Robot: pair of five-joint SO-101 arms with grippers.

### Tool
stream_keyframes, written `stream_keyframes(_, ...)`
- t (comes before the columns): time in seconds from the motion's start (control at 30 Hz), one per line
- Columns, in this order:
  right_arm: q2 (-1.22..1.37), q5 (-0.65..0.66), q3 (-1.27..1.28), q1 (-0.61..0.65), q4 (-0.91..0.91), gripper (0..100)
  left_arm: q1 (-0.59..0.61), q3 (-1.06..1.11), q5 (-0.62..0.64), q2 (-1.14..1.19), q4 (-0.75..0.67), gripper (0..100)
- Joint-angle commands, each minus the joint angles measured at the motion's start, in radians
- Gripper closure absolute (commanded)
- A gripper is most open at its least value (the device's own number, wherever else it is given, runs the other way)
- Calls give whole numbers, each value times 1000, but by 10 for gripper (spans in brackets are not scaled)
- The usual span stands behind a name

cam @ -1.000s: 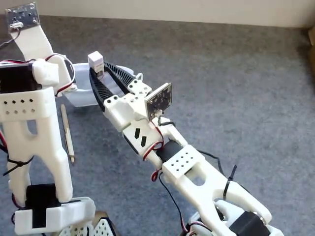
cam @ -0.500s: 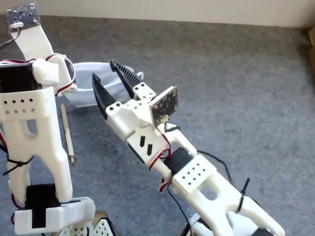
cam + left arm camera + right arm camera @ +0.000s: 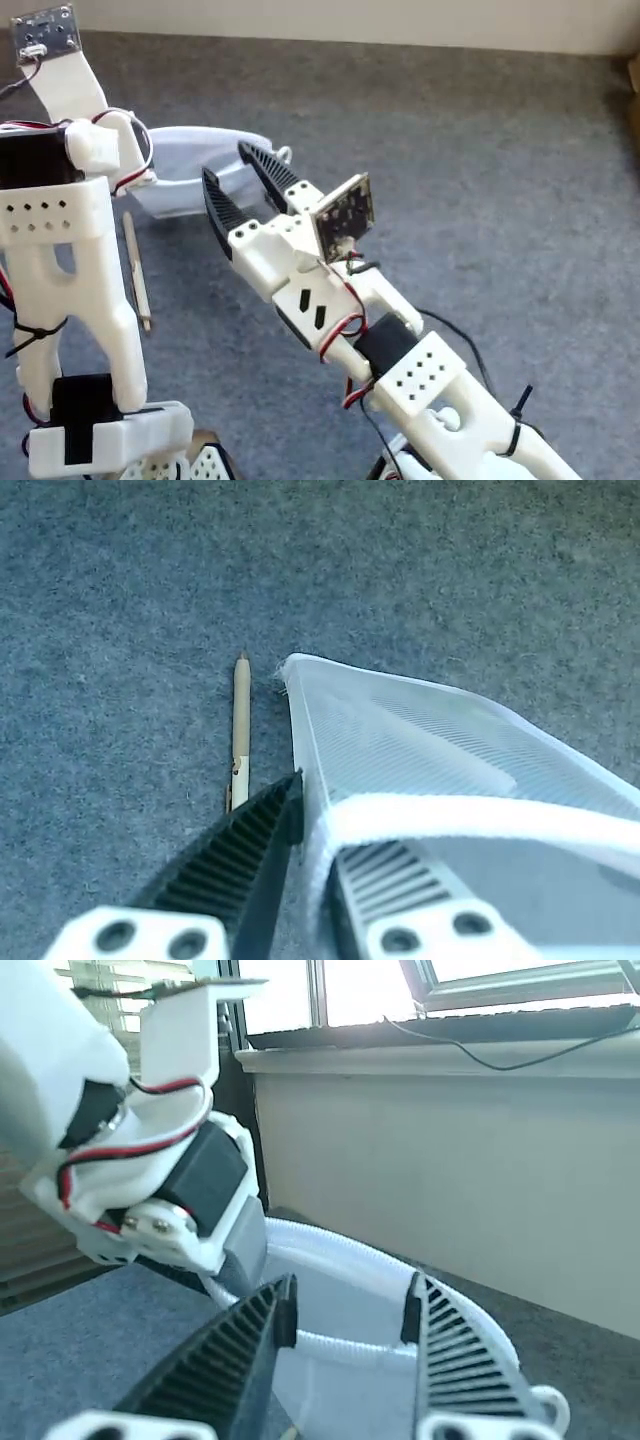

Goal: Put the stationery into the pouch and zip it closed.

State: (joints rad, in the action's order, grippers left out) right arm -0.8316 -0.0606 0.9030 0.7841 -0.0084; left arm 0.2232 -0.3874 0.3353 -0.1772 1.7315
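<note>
left claw pinches pouch rim; right claw, wide and empty, should grasp the pen beside left claw mid-shaft.

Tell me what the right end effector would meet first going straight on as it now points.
Most likely the pouch: the open right end effector points at its open mouth, so it would meet the white rim or inner wall first, though depth is unclear.

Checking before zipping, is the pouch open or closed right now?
Open: the pouch gapes in a wide loop, its rim pinched in the left gripper.
</note>
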Motion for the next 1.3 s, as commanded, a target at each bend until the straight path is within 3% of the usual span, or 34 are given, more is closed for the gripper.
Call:
stream_keyframes(0.0,-39,9,-15,2,99,833,51,-116,12,-19,-6,993)
stream_keyframes(0.17,-41,-86,-19,7,197,833,163,-208,12,-19,-2,993)
stream_keyframes(0.67,-13,-94,-13,160,254,833,397,-288,9,-19,-5,993)
stream_keyframes(1.0,421,-215,-196,165,254,833,564,-338,9,-19,0,993)
stream_keyframes(1.27,697,-229,-375,289,252,833,661,-337,8,-18,-5,993)
